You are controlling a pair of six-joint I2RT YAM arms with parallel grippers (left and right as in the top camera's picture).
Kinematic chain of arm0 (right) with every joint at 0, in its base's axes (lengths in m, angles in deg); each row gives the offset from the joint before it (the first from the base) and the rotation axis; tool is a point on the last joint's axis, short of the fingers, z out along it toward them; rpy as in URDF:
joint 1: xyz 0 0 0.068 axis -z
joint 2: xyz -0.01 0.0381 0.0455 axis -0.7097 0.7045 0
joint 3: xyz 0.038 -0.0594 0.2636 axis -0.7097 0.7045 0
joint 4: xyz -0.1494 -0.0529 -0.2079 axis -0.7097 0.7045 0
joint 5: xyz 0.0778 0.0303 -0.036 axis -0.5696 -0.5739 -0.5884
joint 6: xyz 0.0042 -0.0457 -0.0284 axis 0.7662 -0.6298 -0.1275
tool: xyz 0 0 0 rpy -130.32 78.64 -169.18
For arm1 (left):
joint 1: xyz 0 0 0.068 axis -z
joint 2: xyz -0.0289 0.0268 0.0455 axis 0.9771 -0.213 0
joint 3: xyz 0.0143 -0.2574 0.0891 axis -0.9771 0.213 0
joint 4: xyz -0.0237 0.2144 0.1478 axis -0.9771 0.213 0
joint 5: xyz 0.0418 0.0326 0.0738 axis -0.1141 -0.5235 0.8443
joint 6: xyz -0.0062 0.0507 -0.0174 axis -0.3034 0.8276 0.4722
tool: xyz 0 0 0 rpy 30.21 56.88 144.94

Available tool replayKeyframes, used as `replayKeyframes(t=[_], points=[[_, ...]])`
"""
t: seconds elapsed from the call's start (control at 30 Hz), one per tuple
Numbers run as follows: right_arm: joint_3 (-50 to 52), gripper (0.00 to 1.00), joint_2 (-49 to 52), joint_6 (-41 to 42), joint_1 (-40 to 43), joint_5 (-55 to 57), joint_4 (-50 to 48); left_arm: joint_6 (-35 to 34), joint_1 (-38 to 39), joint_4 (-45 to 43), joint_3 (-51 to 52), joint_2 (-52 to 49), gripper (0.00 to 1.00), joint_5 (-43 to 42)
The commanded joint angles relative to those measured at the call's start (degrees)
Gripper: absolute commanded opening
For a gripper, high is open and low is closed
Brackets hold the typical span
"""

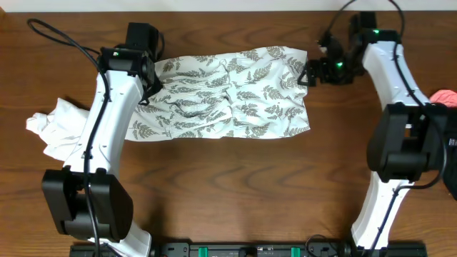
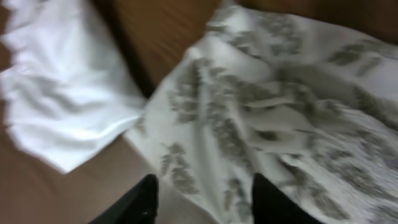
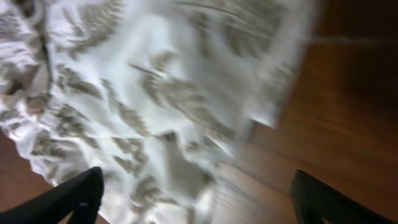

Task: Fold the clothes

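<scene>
The cream-white fern-print garment lies spread and wrinkled across the far middle of the table. It also shows in the left wrist view and the right wrist view. My left gripper is open over its left edge, fingers apart above the fabric. My right gripper is open at the garment's upper right corner, fingers wide, holding nothing. A plain white garment lies crumpled at the left, also in the left wrist view. The black garment is at the far right edge.
The wooden table stretches toward the front edge. A pink-red item sits at the far right edge behind the right arm. Cables run at the back corners.
</scene>
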Motion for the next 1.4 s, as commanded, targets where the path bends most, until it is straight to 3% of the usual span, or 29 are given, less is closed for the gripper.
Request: replayKeyframes(t=[0.0, 0.1, 0.3, 0.37, 0.6, 0.87, 0.97, 1.03, 1.1, 1.23, 1.33, 1.37], points=[[-0.3, 0.85, 0.7, -1.5, -4.4, -2.1, -1.7, 5.1, 0.9, -2.6, 0.3, -1.9, 0.41, -5.8], [-0.3, 0.71, 1.7, 2.3, -7.8, 3.7, -4.5, 5.4, 1.5, -4.0, 0.3, -4.7, 0.35, -7.0], [-0.3, 0.13, 7.2, 6.7, -12.4, 8.7, -7.2, 7.3, 1.9, -5.3, 0.3, -13.9, 0.11, -15.0], [-0.3, 0.02, 9.5, 7.0, -13.1, 8.7, -6.8, 8.0, 2.2, -5.5, 0.3, -16.7, 0.09, -16.8], [-0.3, 0.01, 12.6, 7.6, -12.5, 12.9, -3.3, 9.2, 4.3, -6.3, 0.3, -19.6, 0.08, -17.3], [-0.3, 0.02, 12.5, 7.7, -7.6, 34.0, 5.0, 9.6, 11.4, -7.1, 0.3, -19.6, 0.09, -17.3], [-0.3, 0.02, 11.8, 6.1, -5.2, 40.4, 5.5, 9.6, 14.1, -7.5, 0.3, -19.6, 0.17, -17.2], [-0.3, 0.02, 10.7, 3.0, -3.9, 40.2, 5.5, 9.6, 15.1, -7.9, 0.3, -19.6, 0.29, -17.2], [-0.3, 0.01, 9.0, 0.5, -3.1, 39.5, 4.7, 9.6, 15.2, -7.8, 0.2, -19.5, 0.29, -17.3], [-0.3, 0.13, 3.8, -5.9, -2.9, 29.8, 2.4, 8.3, 14.4, -7.6, -0.8, -17.8, 0.29, -17.8], [-0.3, 0.35, -1.2, -6.3, -3.1, 21.1, 0.1, 5.6, 12.9, -7.6, -1.8, -13.9, 0.31, -21.6], [-0.3, 0.44, -2.3, -6.3, -3.2, 19.3, -0.2, 4.0, 12.4, -7.5, -1.8, -12.3, 0.37, -21.8]])
